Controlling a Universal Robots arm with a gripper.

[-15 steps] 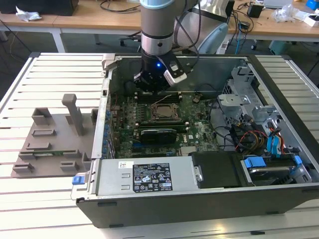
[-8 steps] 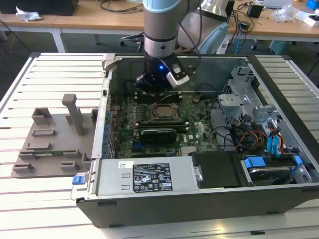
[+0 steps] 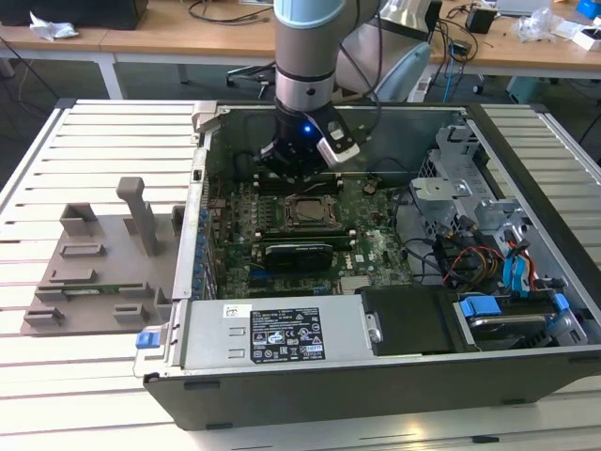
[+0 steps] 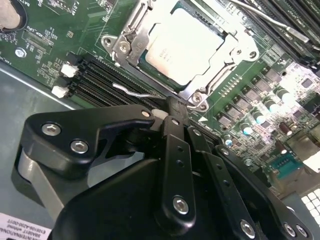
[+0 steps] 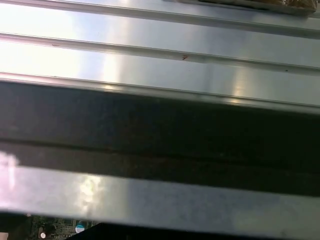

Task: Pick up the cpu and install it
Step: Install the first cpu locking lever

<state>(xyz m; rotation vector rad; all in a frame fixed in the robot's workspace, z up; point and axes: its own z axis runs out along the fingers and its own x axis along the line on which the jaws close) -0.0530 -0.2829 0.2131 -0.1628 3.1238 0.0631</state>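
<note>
In the second wrist view the gripper [image 4: 167, 117] sits closest to the lens, its black linkage bars folded inward so that the fingers meet at a narrow tip with nothing visible between them; the jaws look clenched and empty. Just beyond that tip a thin wire retention lever [image 4: 132, 91] lies along the edge of the memory slots [image 4: 92, 75], and past it the cpu [image 4: 181, 45] rests flat inside the socket frame [image 4: 135, 37], its pale metal top catching the light. The chip appears seated, so the placing part of the task looks done, while the frame around it seems not yet latched down.

In the exterior view the gripper [image 3: 299, 158] hangs inside the open computer case [image 3: 526, 376], just behind the socket on the motherboard [image 3: 376, 246], with the cpu [image 3: 307, 212] showing as a small square below it. Well apart, toward the exterior view's left, the grey plastic tray [image 3: 94, 268] with raised blocks sits on the slatted table [image 3: 56, 169].

The risks, as I judge them: the fingertip is very near the lever and socket edge, so a slight sideways drift could snag the wire or nudge the chip off its seat. Pressing down with the chip misaligned could bend socket pins. The case wall close behind the arm leaves little room for error.
</note>
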